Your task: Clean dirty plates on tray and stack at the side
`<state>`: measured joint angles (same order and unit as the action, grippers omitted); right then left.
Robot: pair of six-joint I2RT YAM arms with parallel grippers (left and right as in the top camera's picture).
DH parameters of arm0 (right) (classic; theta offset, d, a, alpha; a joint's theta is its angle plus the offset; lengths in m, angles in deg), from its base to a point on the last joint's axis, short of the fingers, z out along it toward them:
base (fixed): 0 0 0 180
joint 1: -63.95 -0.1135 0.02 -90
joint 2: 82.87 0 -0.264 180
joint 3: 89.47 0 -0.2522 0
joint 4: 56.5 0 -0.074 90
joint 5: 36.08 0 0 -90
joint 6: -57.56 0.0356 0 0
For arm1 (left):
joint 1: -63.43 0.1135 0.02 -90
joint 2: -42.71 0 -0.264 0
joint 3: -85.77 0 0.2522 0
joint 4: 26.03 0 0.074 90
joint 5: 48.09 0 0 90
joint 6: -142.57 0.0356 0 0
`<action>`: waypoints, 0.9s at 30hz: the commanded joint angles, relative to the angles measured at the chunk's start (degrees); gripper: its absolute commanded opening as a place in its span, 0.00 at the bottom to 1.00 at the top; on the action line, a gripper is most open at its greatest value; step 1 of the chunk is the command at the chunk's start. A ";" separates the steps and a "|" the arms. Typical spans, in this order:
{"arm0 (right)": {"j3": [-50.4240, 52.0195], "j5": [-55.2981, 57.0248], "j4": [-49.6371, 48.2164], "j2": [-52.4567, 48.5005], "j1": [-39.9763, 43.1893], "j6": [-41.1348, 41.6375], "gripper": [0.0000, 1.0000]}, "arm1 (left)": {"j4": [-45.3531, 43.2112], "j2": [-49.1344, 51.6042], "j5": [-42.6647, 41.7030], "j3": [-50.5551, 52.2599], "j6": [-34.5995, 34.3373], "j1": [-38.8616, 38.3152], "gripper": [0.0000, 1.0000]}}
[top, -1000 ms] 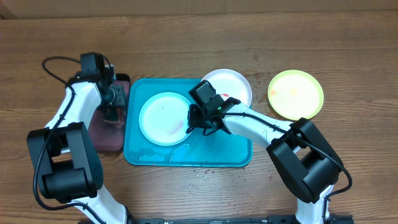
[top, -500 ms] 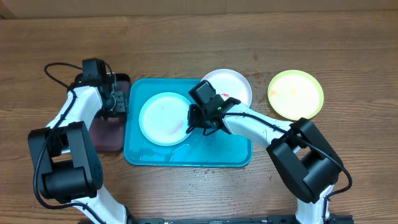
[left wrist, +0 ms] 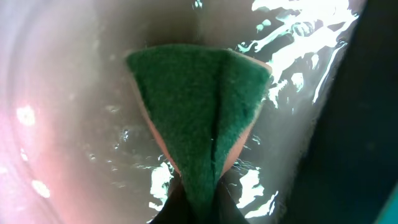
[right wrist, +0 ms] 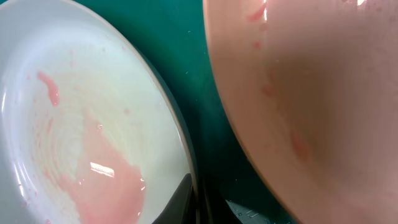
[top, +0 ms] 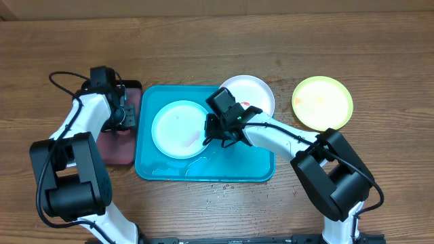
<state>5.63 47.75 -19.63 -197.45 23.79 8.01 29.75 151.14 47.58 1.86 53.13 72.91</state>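
Green sponge pinched tight in the left gripper over the wet pinkish tray at frame left, probably soaking it. Mid-frame, the right gripper clamps the smeared light blue plate by its rim, steadying it on the turquoise tray.

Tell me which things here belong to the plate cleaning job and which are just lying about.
Job: turquoise tray; light blue plate, white plate, yellow-green plate; green sponge; small pinkish tray, wet, under the sponge.
Lying about: splashes on the table.
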 commanded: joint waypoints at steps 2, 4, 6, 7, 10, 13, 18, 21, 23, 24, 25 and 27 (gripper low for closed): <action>-0.52 -0.31 -0.22 1.99 -0.17 -0.33 0.05 | 0.76 -1.73 1.09 -3.98 0.33 -0.07 0.73; -0.52 -0.31 -0.24 1.99 -0.17 -0.33 0.05 | 0.72 -1.70 0.81 -3.96 0.31 -0.09 0.75; -0.52 -0.31 -0.26 1.99 -0.17 -0.33 0.05 | 0.57 -1.70 0.02 -3.93 -0.09 -0.13 0.72; -0.52 -0.31 -0.26 1.99 -0.17 -0.33 0.05 | 0.44 -1.70 0.02 -3.93 -0.92 -0.11 0.71; -0.52 -0.31 -0.24 1.99 -0.17 -0.33 0.05 | 0.04 -1.60 -0.04 -3.80 -2.91 -0.11 0.62; -0.52 -0.31 -0.24 1.99 -0.17 -0.33 0.05 | -0.04 -1.11 -1.53 -3.78 -4.52 -0.11 0.40; -0.52 -0.31 -0.24 1.99 -0.17 -0.33 0.05 | 0.00 -0.37 -6.38 -2.89 -4.66 -0.13 0.33; -0.52 -0.31 -0.24 1.99 -0.17 -0.33 0.05 | -0.02 -0.20 -6.03 -2.45 -4.63 -0.11 0.33; -0.52 -0.31 -0.24 1.99 -0.17 -0.33 0.05 | 0.00 -0.20 -4.42 -2.27 -4.63 -0.09 0.30; -0.52 -0.31 -0.24 1.99 -0.17 -0.33 0.05 | 0.00 -0.17 -3.61 -2.27 -4.63 -0.09 0.28; -0.52 -0.31 -0.24 1.97 -0.17 -0.33 0.05 | -0.02 -0.17 -3.04 -2.27 -4.63 -0.09 0.28; -0.52 -0.31 -0.22 1.99 -0.17 -0.33 0.05 | 0.13 -0.17 -2.40 -2.27 -4.63 -0.09 0.26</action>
<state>5.63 47.75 -19.58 -197.45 23.79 7.98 29.88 150.94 43.69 -0.79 49.48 72.91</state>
